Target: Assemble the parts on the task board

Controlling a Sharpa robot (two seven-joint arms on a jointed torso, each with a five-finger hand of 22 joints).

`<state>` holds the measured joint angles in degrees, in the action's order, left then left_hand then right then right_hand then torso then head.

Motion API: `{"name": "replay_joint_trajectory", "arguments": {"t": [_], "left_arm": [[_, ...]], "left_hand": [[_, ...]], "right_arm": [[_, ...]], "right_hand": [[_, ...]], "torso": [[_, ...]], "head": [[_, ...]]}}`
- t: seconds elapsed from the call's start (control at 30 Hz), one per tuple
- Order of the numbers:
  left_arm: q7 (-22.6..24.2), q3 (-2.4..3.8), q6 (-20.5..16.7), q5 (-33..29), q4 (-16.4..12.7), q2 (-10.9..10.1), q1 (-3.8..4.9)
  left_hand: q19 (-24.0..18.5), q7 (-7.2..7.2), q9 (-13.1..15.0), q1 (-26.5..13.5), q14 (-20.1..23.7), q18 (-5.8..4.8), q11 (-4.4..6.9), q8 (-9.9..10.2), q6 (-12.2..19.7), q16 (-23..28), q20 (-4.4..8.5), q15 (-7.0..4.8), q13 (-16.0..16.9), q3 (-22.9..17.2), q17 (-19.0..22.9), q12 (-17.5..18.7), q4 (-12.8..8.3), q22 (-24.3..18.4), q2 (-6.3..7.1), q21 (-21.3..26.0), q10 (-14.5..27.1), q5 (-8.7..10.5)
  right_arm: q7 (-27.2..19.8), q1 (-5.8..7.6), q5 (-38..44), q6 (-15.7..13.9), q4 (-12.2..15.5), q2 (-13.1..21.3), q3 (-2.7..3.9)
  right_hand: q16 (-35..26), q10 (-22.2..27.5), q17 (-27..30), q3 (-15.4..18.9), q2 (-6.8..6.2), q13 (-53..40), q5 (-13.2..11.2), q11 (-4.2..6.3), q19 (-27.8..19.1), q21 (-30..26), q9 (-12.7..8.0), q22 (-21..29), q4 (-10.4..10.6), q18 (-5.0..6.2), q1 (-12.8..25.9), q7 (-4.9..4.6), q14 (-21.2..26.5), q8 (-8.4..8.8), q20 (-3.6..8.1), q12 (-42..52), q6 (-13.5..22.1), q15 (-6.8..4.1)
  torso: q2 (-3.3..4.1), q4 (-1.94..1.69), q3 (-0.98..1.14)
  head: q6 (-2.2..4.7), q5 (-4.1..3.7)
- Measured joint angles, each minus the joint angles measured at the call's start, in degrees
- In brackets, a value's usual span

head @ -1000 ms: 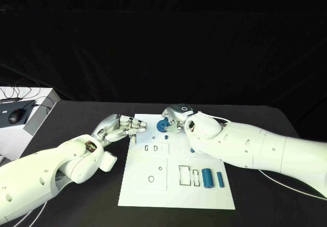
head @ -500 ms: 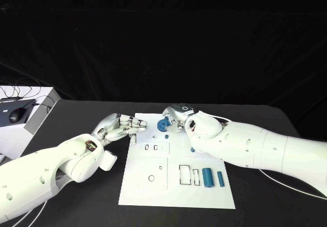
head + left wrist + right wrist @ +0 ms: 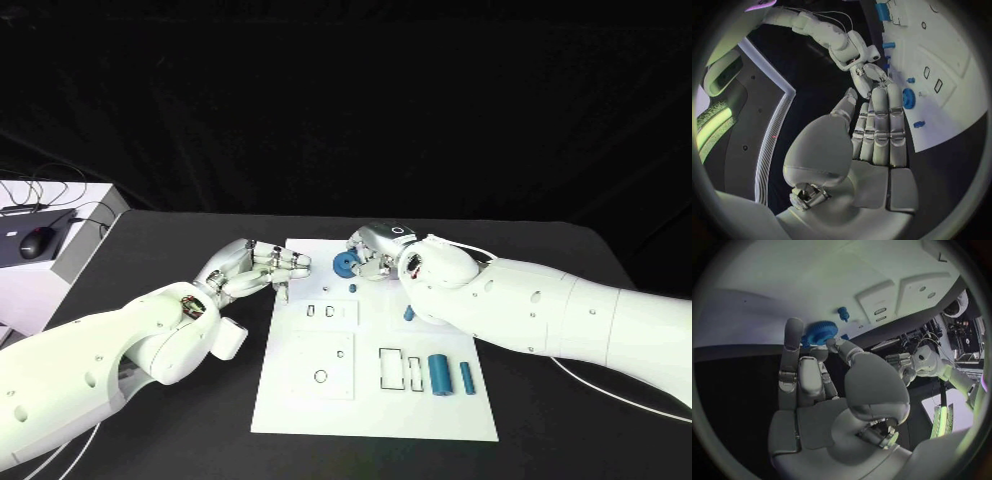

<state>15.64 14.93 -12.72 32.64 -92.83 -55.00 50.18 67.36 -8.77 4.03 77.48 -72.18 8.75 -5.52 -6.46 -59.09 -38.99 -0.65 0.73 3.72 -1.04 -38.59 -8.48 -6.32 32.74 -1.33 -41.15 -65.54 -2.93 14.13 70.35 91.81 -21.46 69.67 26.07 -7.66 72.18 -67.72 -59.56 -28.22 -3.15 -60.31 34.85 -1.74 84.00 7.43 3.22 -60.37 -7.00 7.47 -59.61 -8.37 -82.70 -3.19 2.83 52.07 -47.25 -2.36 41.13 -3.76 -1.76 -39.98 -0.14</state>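
Blue gear [image 3: 345, 265] touching right hand [image 3: 378, 252] fingertips.

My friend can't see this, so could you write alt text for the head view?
Two white robot arms meet over a white rectangular task board on a black table: the right robot hand touches a round blue gear, and the left robot hand hovers at the board's edge.

Blue parts [image 3: 437, 376] (white task board [image 3: 375, 415])
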Motion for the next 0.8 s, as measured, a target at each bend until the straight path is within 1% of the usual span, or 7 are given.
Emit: {"name": "replay_joint_trajectory", "arguments": {"t": [0.07, 0.1, 0.27, 0.37, 0.57, 0.63, 0.8], "left_arm": [[0.0, 0.0, 0.0, 0.0, 0.1, 0.0, 0.0], [0.0, 0.0, 0.0, 0.0, 0.1, 0.0, 0.0], [0.0, 0.0, 0.0, 0.0, 0.2, 0.1, 0.0], [0.0, 0.0, 0.0, 0.0, 0.2, 0.1, 0.0], [0.0, 0.0, 0.0, 0.0, 0.2, 0.1, 0.0], [0.0, 0.0, 0.0, 0.0, 0.2, 0.1, 0.0], [0.0, 0.0, 0.0, 0.0, 0.2, 0.2, -0.01]], "left_hand": [[0.0, 0.0, 0.0, 0.0, 0.0, 0.0, 0.0, 0.0, 0.0, 0.0, 0.0, 0.0, 0.0, 0.0, 0.0, 0.0, 0.0, 0.0, 0.0, 0.0, 0.0, 0.0], [0.0, 0.0, 0.0, 0.0, 0.0, 0.0, 0.0, 0.0, 0.0, 0.0, 0.0, 0.0, 0.0, 0.0, 0.0, 0.0, 0.0, 0.0, 0.0, 0.0, 0.0, 0.0], [0.0, 0.0, 0.0, 0.0, 0.0, -0.01, 0.0, 0.0, 0.0, 0.0, 0.0, 0.0, 0.0, 0.0, 0.0, 0.0, 0.0, 0.0, 0.0, 0.0, 0.0, 0.0], [0.0, 0.0, 0.0, 0.0, 0.0, -0.02, 0.0, 0.0, 0.0, 0.0, 0.0, 0.0, 0.0, 0.0, 0.0, 0.0, 0.0, 0.0, 0.0, 0.0, 0.0, 0.0], [0.0, 0.0, 0.0, 0.0, 0.0, -0.03, 0.0, 0.0, 0.0, 0.0, 0.0, 0.0, 0.0, 0.0, 0.1, 0.0, 0.0, 0.0, 0.0, 0.0, 0.0, 0.0], [0.0, 0.0, 0.0, 0.0, 0.0, -0.03, 0.0, 0.0, 0.0, 0.0, 0.0, 0.0, 0.0, 0.0, 0.1, 0.0, 0.0, 0.2, 0.0, 0.0, 0.0, 0.0], [0.0, 0.0, 0.0, 0.0, 0.0, -0.04, 0.0, 0.0, 0.0, 0.0, 0.0, 0.0, 0.0, 0.0, 0.1, 0.0, 0.0, 0.2, 0.0, 0.0, 0.0, 0.0]], "right_arm": [[-0.6, -0.01, -0.9, 0.0, 0.0, 0.2, 0.0], [-0.8, -0.01, -1.2, 0.1, 0.0, 0.2, 0.0], [-2.0, -0.01, -2.9, 0.6, -0.2, 0.2, 0.0], [-2.4, -0.01, -3.6, 1.1, -0.5, 0.1, 0.01], [-3.1, -0.02, -4.9, 2.7, -0.9, 0.0, 0.01], [-3.3, -0.02, -5.3, 3.2, -1.1, -0.1, 0.01], [-3.4, -0.02, -5.8, 4.0, -1.3, -0.1, 0.01]], "right_hand": [[0.0, 0.1, -0.1, -4.8, 0.31, -0.1, 0.0, 0.09, 0.0, 0.4, -0.1, -0.6, -2.0, 0.0, 2.2, 0.62, 0.0, 0.0, 0.0, 0.2, 1.0, 0.0], [0.0, 0.1, -0.1, -5.8, 0.43, -0.1, 0.0, 0.07, 0.0, 0.4, -0.1, -0.9, -2.6, 0.0, 2.8, 0.73, 0.0, 0.0, 0.0, 0.2, 1.3, 0.0], [0.3, 0.2, -0.3, -8.4, 1.26, -0.1, 0.8, -0.05, 0.0, 0.4, -0.2, -2.2, -4.7, 0.0, 4.2, 1.07, 0.0, 0.0, 0.0, 0.2, 2.4, 0.0], [0.3, 0.6, -0.3, -11.5, 1.64, 0.0, 1.0, -0.21, 0.0, 0.4, -0.2, -3.1, -5.7, 0.0, 4.6, 1.1, 0.0, 0.0, 0.0, 0.2, 3.0, 0.0], [0.3, 0.6, -0.5, -19.0, 1.94, 0.1, 0.9, -0.22, 0.0, 1.6, -0.2, -6.7, -7.6, 0.91, 5.5, 0.94, 0.0, 0.0, -0.01, 0.4, 3.4, -0.02], [0.3, 0.6, -0.6, -21.6, 1.93, 0.1, 1.0, -0.24, 0.0, 2.3, -0.2, -8.6, -8.2, 0.92, 5.5, 0.09, 0.0, 0.0, -0.01, 0.5, 4.2, -0.02], [0.3, 0.7, -0.7, -22.7, 1.79, 0.1, 1.2, -0.35, -0.1, 2.4, -0.3, -11.2, -8.4, 0.92, 6.1, -0.2, 0.0, 0.0, -0.09, 0.7, 4.7, -0.02]], "torso": [[-0.01, 0.0, 0.0], [-0.01, 0.0, 0.0], [-0.02, 0.0, -0.01], [-0.02, 0.0, -0.02], [-0.05, -0.03, -0.02], [-0.06, -0.03, -0.02], [-0.1, -0.03, -0.02]], "head": [[-0.06, 0.01], [-0.08, 0.01], [-0.1, -0.07], [-0.11, -0.14], [-0.17, -0.16], [-0.19, -0.16], [-0.2, -0.12]]}}
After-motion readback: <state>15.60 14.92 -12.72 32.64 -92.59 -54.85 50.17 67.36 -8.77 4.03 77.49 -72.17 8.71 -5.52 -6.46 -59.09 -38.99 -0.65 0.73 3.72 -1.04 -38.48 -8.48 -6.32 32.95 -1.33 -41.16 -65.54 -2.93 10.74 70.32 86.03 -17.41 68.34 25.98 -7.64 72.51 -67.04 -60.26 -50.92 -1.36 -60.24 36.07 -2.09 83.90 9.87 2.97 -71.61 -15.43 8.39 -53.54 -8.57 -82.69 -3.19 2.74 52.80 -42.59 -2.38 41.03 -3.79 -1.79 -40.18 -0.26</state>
